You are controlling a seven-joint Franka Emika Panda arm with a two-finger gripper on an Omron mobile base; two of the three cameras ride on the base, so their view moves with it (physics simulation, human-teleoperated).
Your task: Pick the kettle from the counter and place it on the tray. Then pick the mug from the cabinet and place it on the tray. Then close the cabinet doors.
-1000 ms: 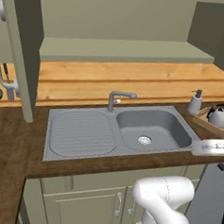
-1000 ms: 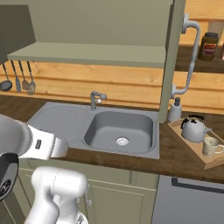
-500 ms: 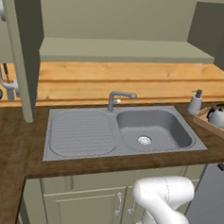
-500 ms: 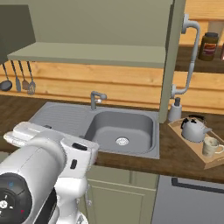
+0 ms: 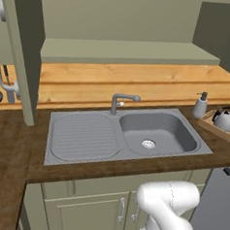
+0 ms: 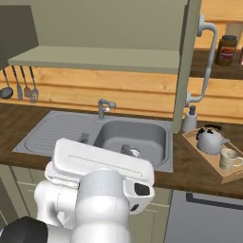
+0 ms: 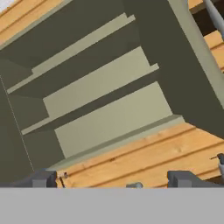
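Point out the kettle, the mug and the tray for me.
kettle (image 6: 209,141): right base view, on its rounded silver body.
mug (image 6: 228,159): right base view, on its cream side wall.
tray (image 6: 194,141): right base view, on the bare wood near its rim.

A grey sink (image 5: 157,132) with its faucet (image 5: 119,101) sits mid-frame in the dark wooden tabletop (image 5: 10,143); a white soap dispenser (image 5: 201,104) stands right, utensils (image 6: 21,85) hang left.

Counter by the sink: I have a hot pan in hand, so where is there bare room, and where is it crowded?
The brown counter left of the sink's drainboard is bare. The right end is crowded: the tray with the kettle and the mug sits there, beside the soap bottle.
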